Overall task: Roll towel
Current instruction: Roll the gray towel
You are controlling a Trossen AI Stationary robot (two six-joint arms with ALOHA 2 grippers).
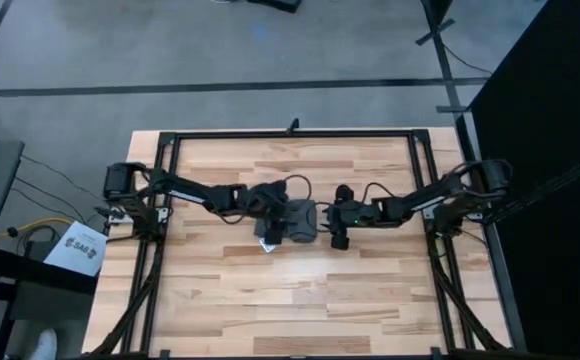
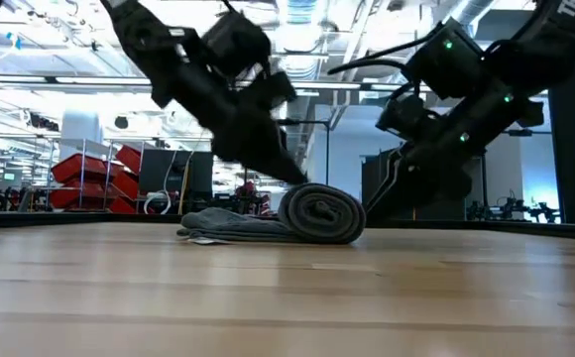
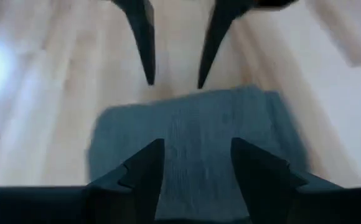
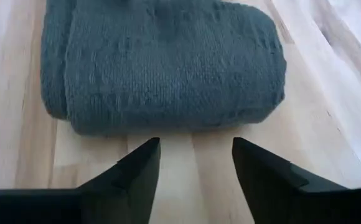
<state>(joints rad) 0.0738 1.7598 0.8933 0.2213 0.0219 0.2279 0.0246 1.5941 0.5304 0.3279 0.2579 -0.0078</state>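
Half-rolled towel between two grippers at the table's middle.
The left gripper (image 1: 282, 214) hangs over the towel's flat tail, fingers (image 3: 144, 175) parted and empty; the dark grey towel (image 1: 296, 221) lies mid-table (image 1: 370, 300), partly rolled; the right gripper (image 1: 322, 214) sits just beside the roll, fingers (image 4: 137, 171) parted, holding nothing.

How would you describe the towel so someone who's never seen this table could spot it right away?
Look to the middle of the wooden table, between the two dark arms. There the towel lies, dark grey cloth mostly wound into a thick roll with a flat tail left on one side. It is the only fabric on the table.
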